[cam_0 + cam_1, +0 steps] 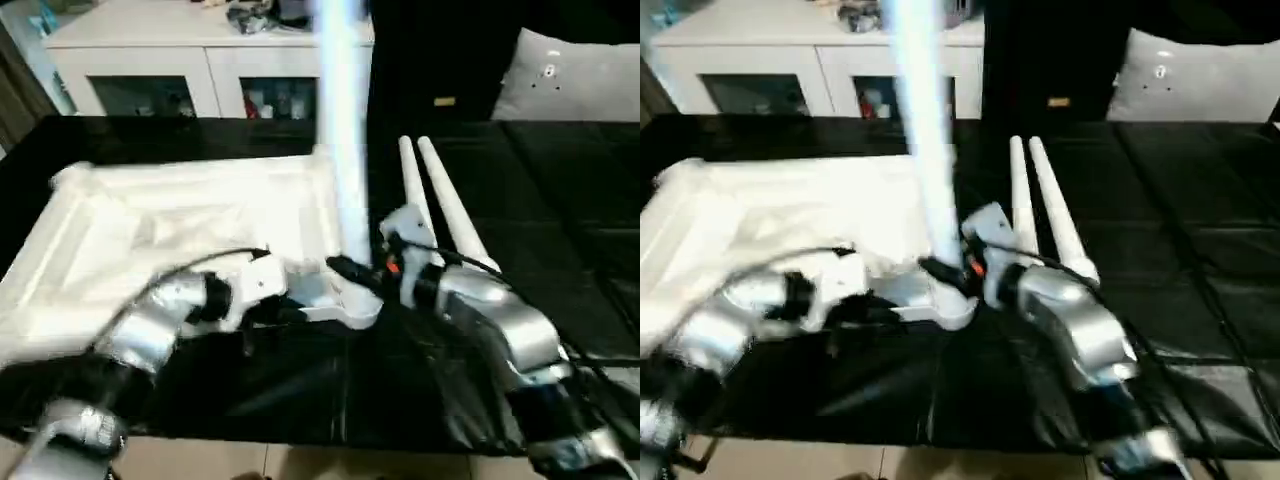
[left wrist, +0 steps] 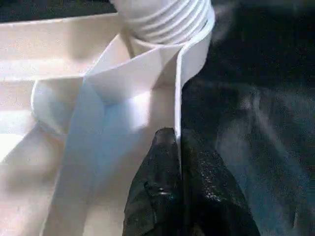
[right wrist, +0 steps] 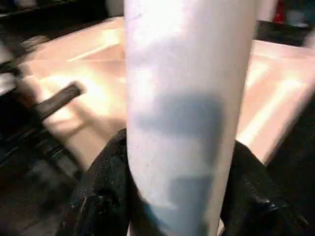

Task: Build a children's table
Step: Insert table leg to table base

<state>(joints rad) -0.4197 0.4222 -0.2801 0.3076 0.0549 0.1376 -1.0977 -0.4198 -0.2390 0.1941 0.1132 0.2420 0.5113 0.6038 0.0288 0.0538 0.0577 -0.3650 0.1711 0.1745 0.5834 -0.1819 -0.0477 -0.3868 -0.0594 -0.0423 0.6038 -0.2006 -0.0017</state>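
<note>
One white tabletop (image 1: pixel 190 225) lies upside down at the left of the frame. Three white legs are visible: one upright leg (image 1: pixel 345 130) at the centre, and two loose legs (image 1: pixel 440 205) lying side by side right of centre. Two grippers: the left gripper (image 2: pixel 179 147) and the right gripper (image 3: pixel 177 196). One white cabinet (image 1: pixel 150 60) at the upper left, one pale cushion (image 1: pixel 570 80) at the upper right.

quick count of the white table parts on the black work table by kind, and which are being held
Tabletop: 1, underside up, its rim pinched by the left gripper.
Upright leg: 1, standing in the corner socket, gripped by the right gripper.
Loose legs: 2, lying side by side on the black cover.
Total: 4 parts.
</note>
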